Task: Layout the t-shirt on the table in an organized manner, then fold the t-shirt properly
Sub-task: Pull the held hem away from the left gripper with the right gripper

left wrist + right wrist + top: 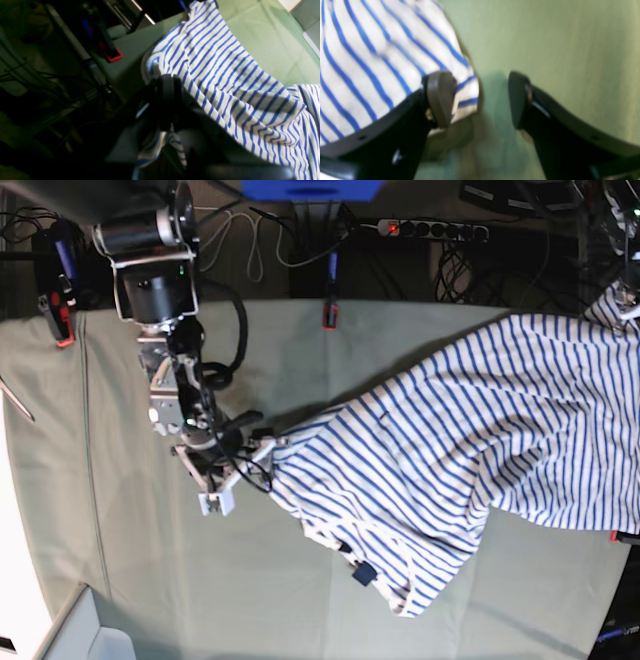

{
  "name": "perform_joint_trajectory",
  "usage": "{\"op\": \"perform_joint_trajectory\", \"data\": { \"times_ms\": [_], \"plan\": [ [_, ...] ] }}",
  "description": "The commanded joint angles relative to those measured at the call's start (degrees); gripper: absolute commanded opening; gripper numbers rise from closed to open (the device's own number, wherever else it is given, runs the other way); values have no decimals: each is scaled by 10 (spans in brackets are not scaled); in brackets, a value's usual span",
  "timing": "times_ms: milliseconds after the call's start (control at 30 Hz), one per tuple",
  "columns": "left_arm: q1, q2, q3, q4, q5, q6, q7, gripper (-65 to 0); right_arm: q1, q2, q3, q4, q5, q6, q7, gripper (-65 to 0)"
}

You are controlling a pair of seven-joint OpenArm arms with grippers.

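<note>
The t-shirt [470,430], white with blue stripes, lies stretched across the right half of the table [120,560]. Its navy label [362,573] is at the collar. My right gripper [243,474] is open at the shirt's left edge. In the right wrist view that gripper [480,100] has one finger [440,97] resting over a corner of the t-shirt [370,62], with the other over bare cloth. My left gripper [163,87] is shut on a bunch of the t-shirt [225,75] and holds it up past the table's edge.
Red clamps [330,315] [62,330] pin the table cloth at the far edge. A power strip [430,227] and cables lie beyond it. A white bin [85,630] stands at the lower left corner. Cables and frame parts [75,75] hang below the table edge.
</note>
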Motion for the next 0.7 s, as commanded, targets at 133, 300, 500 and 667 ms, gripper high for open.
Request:
{"op": "perform_joint_trajectory", "data": {
  "times_ms": [133, 300, 500, 667],
  "plan": [
    [2, -8, -3, 9, -1, -4, -16, -650, -4, -17, -27, 6, 1, 47, 2, -293],
    [2, -10, -3, 9, -1, -4, -16, -650, -27, -25, -74, 6, 1, 55, 2, -336],
    [3, -9, -3, 9, -1, -4, -16, -650, -43, -26, -79, 8, 1, 59, 2, -599],
    [18, -8, -3, 32, -1, -4, -16, -650, -100, -10, -36, 133, 2, 60, -2, -650]
  ]
}}
